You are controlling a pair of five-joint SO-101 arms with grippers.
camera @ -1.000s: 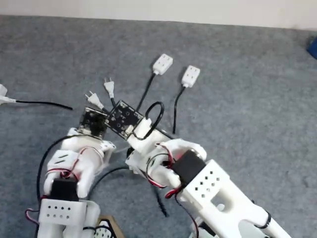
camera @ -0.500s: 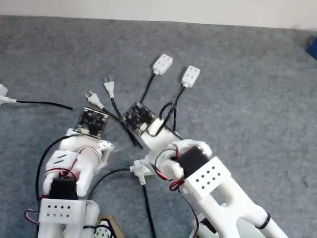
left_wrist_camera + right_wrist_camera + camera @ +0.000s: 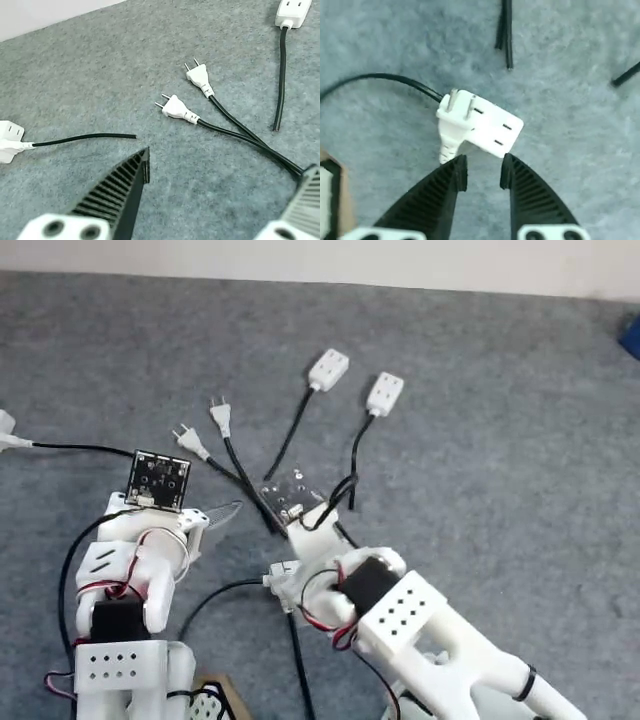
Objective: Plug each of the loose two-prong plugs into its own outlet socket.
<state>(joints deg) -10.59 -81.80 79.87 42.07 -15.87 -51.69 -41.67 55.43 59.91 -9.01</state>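
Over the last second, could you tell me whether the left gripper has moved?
Yes. In the high view, the left gripper has swung left, away from the two loose plugs, which stayed where they were.

Cords (image 3: 247,490) crowd the middle
I see bare carpet (image 3: 500,440) past the sockets (image 3: 385,393); crossed cords lie between both arms.

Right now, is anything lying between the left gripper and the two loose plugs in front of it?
Nothing visible. Only bare carpet separates the open left gripper from the nearer plug and the farther plug. Their black cables run past one finger, and a loose cord end lies off to the side.
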